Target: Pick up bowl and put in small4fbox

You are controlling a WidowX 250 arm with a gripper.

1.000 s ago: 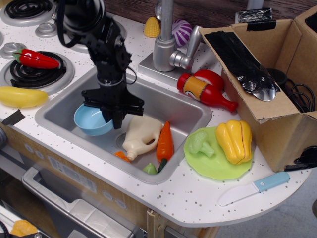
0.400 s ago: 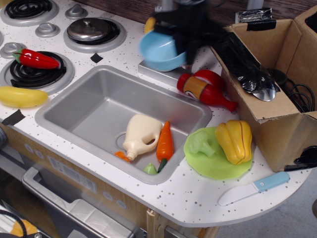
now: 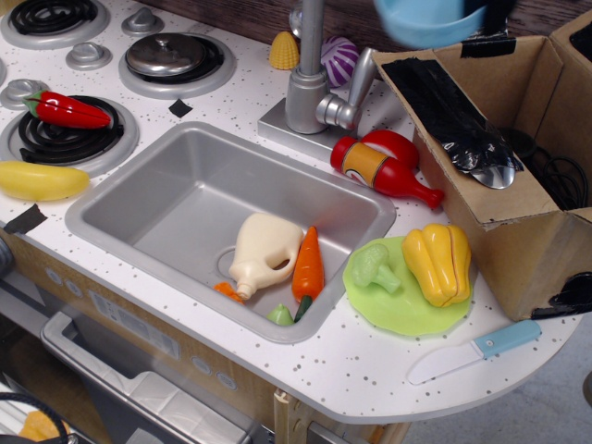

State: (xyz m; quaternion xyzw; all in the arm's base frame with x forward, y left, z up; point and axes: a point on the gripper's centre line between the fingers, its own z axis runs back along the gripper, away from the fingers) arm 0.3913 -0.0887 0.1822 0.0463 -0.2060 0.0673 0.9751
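the bowl (image 3: 421,20) is looking like thin, glossy moulded plastic: light, stiff and a little slippery, so i am judging that a pinch across the rim wall is suiting it better than any squeeze on the rounded belly, where smooth pads would be sliding off. it is not looking fragile, so a short drop into cardboard is unlikely to be harming it.

right now the bowl is hanging in the air at the very top edge of the view, blurred and cut off along its upper part. only a dark smear beside its right edge is hinting at the gripper (image 3: 490,14), and i cannot tell how its jaws are standing or whether they are pinching the rim; the bowl being aloft is suggesting a hold, but that is a guess. the bowl is sitting just to the left of that dark shape, touching or nearly touching it.

below and to the right of the gripper, the small4fbox (image 3: 518,190) is standing with its flaps spread, the taped flap (image 3: 453,106) lying directly beneath the bowl. the box's open inside is lying further right of the gripper, so i am judging the carry as nearly done, with a little more travel rightward needed before letting go. releasing here is risking the bowl landing on the sloped taped flap and skidding off.
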